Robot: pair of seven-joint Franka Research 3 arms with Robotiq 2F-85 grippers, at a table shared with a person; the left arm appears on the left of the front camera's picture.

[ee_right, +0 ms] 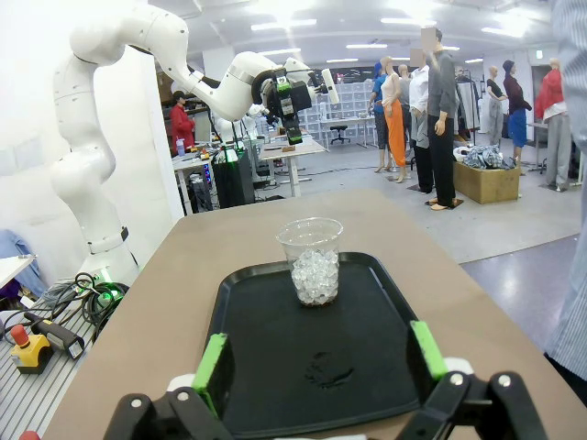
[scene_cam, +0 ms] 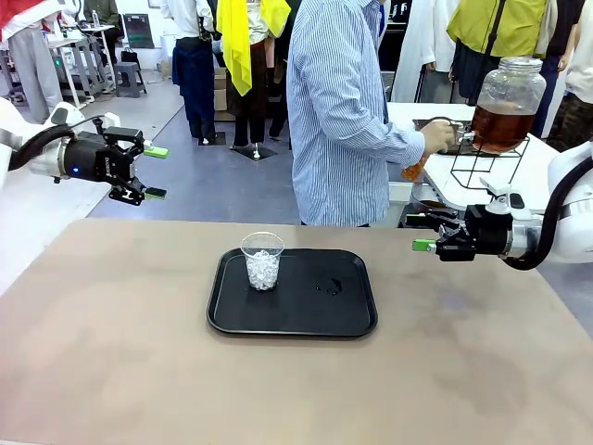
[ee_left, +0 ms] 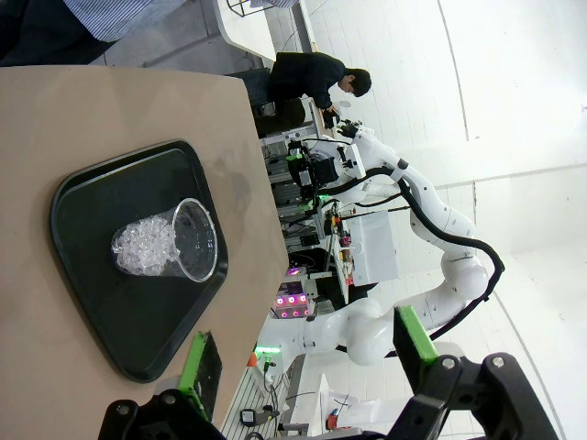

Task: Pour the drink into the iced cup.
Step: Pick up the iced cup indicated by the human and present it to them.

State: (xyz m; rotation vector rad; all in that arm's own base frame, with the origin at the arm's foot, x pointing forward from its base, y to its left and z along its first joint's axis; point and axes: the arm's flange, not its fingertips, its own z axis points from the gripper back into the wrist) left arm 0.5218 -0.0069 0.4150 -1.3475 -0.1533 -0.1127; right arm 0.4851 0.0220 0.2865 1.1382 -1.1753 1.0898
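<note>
The cup [scene_cam: 262,260] holds ice only, with no drink in it, and stands on the left part of the black tray [scene_cam: 357,323] at the centre of the front view. The drink [scene_cam: 500,128] sits in a glass jar [scene_cam: 514,85] at the upper right, where a person's hand [scene_cam: 437,136] reaches to the jar's foot, so I judge the drink is already being drawn from the jar. My left claw [scene_cam: 154,172] hangs in the air at the left edge, well apart from the tray, fingers spread and empty; my right claw [scene_cam: 419,233] hovers at the right, near the tray and pointing toward it, likewise spread and empty.
</note>
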